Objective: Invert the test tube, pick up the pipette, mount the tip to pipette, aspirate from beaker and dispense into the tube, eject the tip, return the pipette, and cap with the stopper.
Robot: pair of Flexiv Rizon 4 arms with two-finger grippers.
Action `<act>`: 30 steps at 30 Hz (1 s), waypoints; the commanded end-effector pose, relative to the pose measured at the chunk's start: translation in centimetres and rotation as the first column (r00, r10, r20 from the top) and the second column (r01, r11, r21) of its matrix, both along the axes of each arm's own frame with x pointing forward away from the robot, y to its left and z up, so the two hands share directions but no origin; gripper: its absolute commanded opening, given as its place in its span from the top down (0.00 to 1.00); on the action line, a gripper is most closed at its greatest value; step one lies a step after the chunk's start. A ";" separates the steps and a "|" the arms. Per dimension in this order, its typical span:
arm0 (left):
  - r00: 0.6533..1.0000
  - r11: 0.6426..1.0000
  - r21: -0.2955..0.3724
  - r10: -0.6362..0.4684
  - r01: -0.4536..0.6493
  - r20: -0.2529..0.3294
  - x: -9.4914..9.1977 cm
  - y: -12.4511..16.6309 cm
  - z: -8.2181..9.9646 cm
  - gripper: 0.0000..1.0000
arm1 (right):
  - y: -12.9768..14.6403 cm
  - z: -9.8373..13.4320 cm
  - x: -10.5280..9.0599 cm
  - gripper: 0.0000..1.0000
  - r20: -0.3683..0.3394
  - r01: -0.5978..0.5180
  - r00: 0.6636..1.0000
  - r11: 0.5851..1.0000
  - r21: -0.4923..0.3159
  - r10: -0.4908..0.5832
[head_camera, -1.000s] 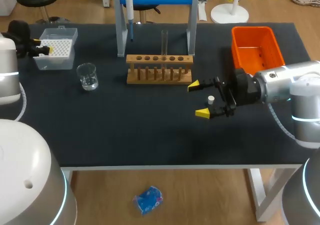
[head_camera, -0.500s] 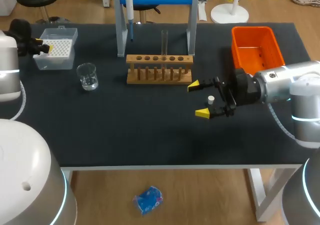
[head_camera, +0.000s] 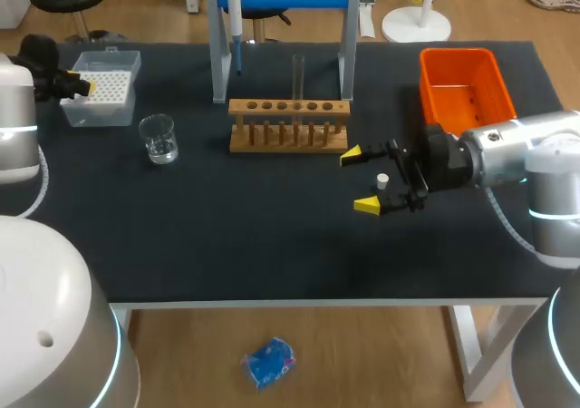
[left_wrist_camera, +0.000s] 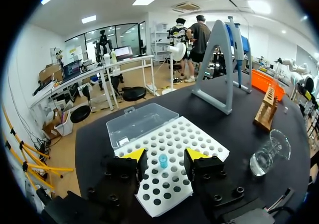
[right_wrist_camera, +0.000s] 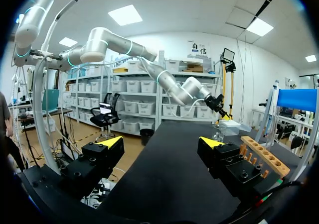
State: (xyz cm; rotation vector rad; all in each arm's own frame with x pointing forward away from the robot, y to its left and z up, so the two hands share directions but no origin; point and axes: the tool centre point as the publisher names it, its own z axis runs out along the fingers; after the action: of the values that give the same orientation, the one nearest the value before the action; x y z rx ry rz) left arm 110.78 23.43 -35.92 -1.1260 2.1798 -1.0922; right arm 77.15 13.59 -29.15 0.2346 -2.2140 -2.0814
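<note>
The black bench (head_camera: 272, 236) fills most of the head view. At upper centre stands the grey-legged pipette stand (head_camera: 220, 59), with the pipette (head_camera: 233, 9) hanging on its left side. An orange bin (head_camera: 462, 86) sits at upper right. In front of the stand is the wooden tube rack (head_camera: 288, 125), and a clear test tube (head_camera: 297, 77) stands upright in one of its middle holes. The tip box (head_camera: 101, 88), lid open, lies at upper left, and the glass beaker (head_camera: 159, 139) is just below it.

The left end effector (head_camera: 80, 88) hangs at the tip box's left edge. In its wrist view its fingers are apart above the tray, a blue pipette tip (left_wrist_camera: 163, 160) in the gap, untouched.

At centre right the right end effector (head_camera: 361, 180) is spread wide. The small white stopper (head_camera: 382, 179) stands on the bench between its fingers, clear of both.
</note>
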 end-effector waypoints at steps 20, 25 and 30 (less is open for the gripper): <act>1.000 1.000 0.011 0.006 -0.006 -0.006 0.5 0.0 -0.5 0.67 | 0.0 0.0 -0.1 0.00 0.001 0.002 1.000 1.000 -0.001 -0.002; 1.000 1.000 0.019 0.007 -0.007 -0.008 0.5 0.1 -0.7 0.70 | 0.0 0.0 -0.1 0.00 0.001 0.002 1.000 1.000 -0.001 -0.002; 1.000 1.000 0.023 0.007 -0.007 -0.009 0.4 0.1 -0.8 0.73 | 0.0 0.0 -0.1 0.00 0.001 0.002 1.000 1.000 -0.001 -0.002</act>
State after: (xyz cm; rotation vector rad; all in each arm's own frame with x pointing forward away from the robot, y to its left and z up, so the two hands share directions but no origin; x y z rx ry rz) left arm 110.99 23.57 -36.59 -1.1270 2.1839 -1.0611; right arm 77.12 13.56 -29.12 0.2340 -2.2145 -2.0814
